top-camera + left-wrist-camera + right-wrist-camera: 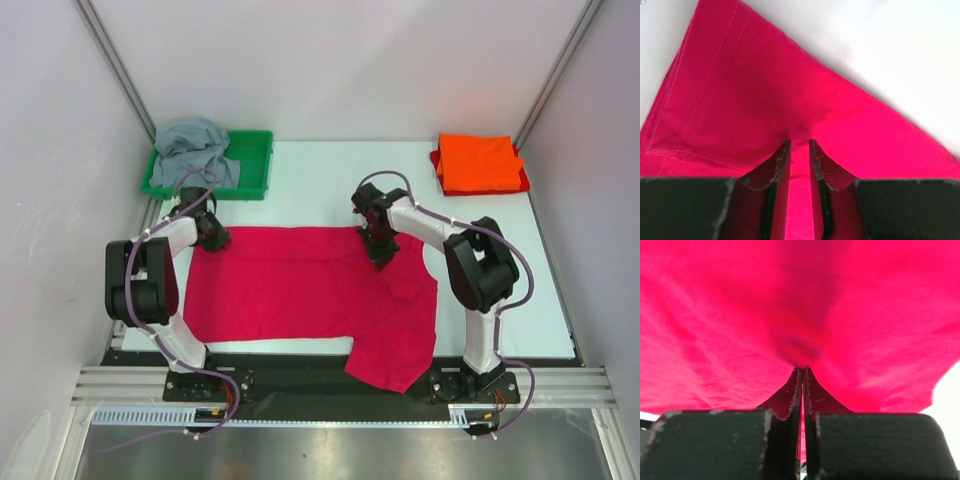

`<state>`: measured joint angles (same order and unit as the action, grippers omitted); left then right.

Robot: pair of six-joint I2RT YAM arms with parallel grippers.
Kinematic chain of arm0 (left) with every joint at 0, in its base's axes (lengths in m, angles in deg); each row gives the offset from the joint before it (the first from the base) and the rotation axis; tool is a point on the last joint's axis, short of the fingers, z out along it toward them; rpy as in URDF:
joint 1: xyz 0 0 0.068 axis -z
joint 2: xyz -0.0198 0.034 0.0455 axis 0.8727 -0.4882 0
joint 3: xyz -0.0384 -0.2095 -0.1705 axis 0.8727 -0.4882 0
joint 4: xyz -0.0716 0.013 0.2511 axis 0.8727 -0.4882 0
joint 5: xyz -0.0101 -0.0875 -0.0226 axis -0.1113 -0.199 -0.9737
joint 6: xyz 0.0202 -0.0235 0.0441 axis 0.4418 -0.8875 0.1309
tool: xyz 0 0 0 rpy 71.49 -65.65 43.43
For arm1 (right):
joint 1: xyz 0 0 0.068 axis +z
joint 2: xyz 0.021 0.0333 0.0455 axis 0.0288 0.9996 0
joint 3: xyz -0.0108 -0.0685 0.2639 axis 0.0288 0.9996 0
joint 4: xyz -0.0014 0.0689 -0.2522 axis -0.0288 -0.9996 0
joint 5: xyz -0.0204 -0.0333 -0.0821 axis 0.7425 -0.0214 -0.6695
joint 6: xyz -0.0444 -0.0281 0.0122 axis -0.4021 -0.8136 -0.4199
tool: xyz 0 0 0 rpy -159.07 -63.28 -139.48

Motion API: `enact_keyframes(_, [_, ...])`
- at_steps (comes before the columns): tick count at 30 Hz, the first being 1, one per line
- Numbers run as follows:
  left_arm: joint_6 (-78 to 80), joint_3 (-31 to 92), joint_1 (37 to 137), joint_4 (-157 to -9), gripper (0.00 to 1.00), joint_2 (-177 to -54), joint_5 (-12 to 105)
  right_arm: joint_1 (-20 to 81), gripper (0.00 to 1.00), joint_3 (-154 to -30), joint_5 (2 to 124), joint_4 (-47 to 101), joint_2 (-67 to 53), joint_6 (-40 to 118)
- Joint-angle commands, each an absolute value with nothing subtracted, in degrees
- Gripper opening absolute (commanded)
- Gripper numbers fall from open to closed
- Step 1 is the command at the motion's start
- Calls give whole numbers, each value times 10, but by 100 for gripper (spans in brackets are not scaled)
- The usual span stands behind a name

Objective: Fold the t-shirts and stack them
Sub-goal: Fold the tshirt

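The left gripper (pixel 799 142) is part shut and empty just over the stitched hem corner at 10 o'clock of the soft, creased crimson-pink t-shirt (pixel 300 290), the right gripper (pixel 802 369) moving shut and empty over it at 2 o'clock

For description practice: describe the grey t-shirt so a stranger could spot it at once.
At the far left corner of the table sits a green tray. The grey t-shirt lies crumpled in it, the only shirt neither bright nor flat.
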<state>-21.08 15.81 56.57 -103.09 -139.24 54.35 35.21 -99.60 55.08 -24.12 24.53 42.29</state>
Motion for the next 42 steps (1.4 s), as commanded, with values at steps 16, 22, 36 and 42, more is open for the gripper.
enact_keyframes(16, [-178, 185, 564, -1023, 26, -1430, 569, 213, 31, -1244, 533, -276, 366, 400])
enact_keyframes(22, [-180, 188, 564, -1022, 26, -1430, 566, 267, 50, -1254, 455, -318, 308, 404])
enact_keyframes(36, [-176, 194, 565, -1025, 26, -1429, 564, 314, 7, -1073, 573, -227, 259, 461])
enact_keyframes(42, [-176, 188, 564, -1027, 26, -1425, 565, 309, 21, -1081, 588, -206, 288, 467])
